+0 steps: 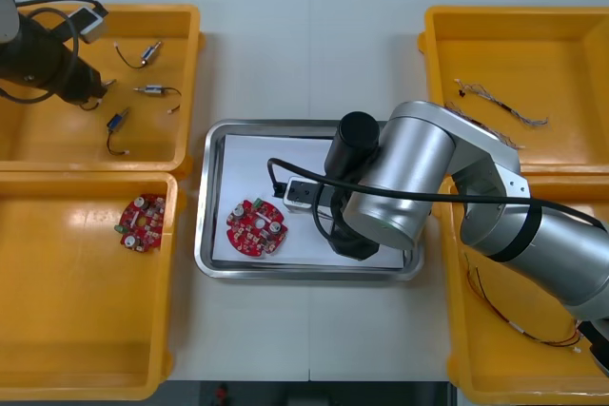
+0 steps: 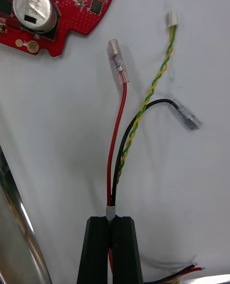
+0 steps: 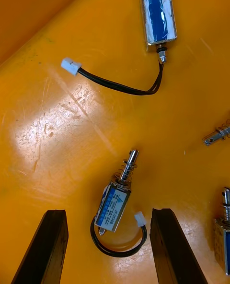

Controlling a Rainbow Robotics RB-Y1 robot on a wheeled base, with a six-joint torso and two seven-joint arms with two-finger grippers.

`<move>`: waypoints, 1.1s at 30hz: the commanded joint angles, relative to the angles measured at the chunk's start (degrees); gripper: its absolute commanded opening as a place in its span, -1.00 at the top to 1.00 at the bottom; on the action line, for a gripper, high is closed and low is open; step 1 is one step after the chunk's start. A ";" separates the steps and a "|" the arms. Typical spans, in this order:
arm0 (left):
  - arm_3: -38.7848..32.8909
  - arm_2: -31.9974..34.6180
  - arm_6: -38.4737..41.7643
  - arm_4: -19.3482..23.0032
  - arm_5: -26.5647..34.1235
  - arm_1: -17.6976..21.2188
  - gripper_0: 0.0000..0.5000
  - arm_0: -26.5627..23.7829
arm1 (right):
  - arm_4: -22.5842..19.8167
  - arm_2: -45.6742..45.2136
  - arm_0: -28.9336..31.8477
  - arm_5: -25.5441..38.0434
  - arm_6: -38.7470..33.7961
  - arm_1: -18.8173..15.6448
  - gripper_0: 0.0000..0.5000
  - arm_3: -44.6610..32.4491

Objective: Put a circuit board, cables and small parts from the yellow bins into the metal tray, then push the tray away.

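The right arm lies across the right half of the tray and blocks that side from above. In the tray's left half, a red board takes the near part, and the white floor beyond it is mostly bare. The right gripper is low over the tray floor, clamped on cables whose loose ends spread toward the board without touching it. Yellow bins flank the tray on both sides. The table beyond the tray's far edge is bare, as is the strip at its near edge. In the far bin left of the tray, the left gripper has its fingers spread around a small metal part, with more parts close by.
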 commanded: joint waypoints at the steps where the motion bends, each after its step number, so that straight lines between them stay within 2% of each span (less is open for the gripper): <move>1: 0.96 -1.85 -1.72 1.25 -2.15 -0.56 -1.00 -2.99 | -0.05 1.01 1.29 -0.53 -0.72 1.45 1.00 -0.55; 11: 4.12 -1.85 -2.95 1.61 -4.53 -2.32 -1.00 -2.99 | -0.58 2.24 1.81 -0.53 -1.08 1.45 1.00 -0.55; 12: 4.21 -1.85 -3.04 1.61 -4.62 -2.32 -1.00 -2.99 | -0.58 2.16 1.81 -0.53 -1.16 1.45 0.91 -0.55; 13: 4.39 -1.85 -3.04 1.61 -4.62 -2.32 -1.00 -2.99 | -0.58 2.16 1.81 -0.53 -1.25 1.54 0.27 -0.55; 15: 4.65 -1.85 -3.12 1.61 -4.70 -2.49 -1.00 -2.99 | -0.23 2.16 1.81 -0.53 -1.43 1.54 -0.35 -0.55; 16: 4.83 -1.85 -3.21 1.61 -4.79 -2.49 -1.00 -2.99 | 0.03 2.16 1.81 -0.53 -1.69 1.63 -0.35 -0.55; 17: 5.00 -1.85 -3.30 1.61 -4.79 -2.49 -1.00 -2.99 | 0.30 2.16 1.81 -0.53 -1.78 1.63 -0.77 -0.55; 18: 5.44 -1.85 -3.48 1.87 -4.97 -2.58 -1.00 -2.99 | 0.91 2.16 1.81 -0.53 -1.95 1.71 -1.00 -0.55; 22: 6.06 -1.85 -3.92 2.04 -5.23 -2.84 -1.00 -2.99 | 1.35 1.72 1.81 -0.53 -1.95 1.80 -1.00 -0.55; 24: 6.23 -1.85 -4.00 2.04 -5.32 -2.93 -0.41 -2.91 | 1.18 1.28 1.81 -0.44 -1.95 1.80 -1.00 -0.90; 25: 6.23 -1.85 -4.09 2.13 -5.58 -2.84 0.34 -2.73 | 1.00 0.93 1.81 -0.17 -2.13 1.89 -1.00 -1.16; 26: 6.23 -1.94 -4.18 2.22 -5.93 -2.84 0.99 -2.56 | 0.83 0.31 1.81 0.35 -2.13 1.89 -1.00 -1.52; 33: 6.23 -1.85 -4.27 2.48 -6.02 -2.84 1.00 -2.47 | -0.32 -3.38 1.81 5.80 -2.31 2.24 -1.00 -5.21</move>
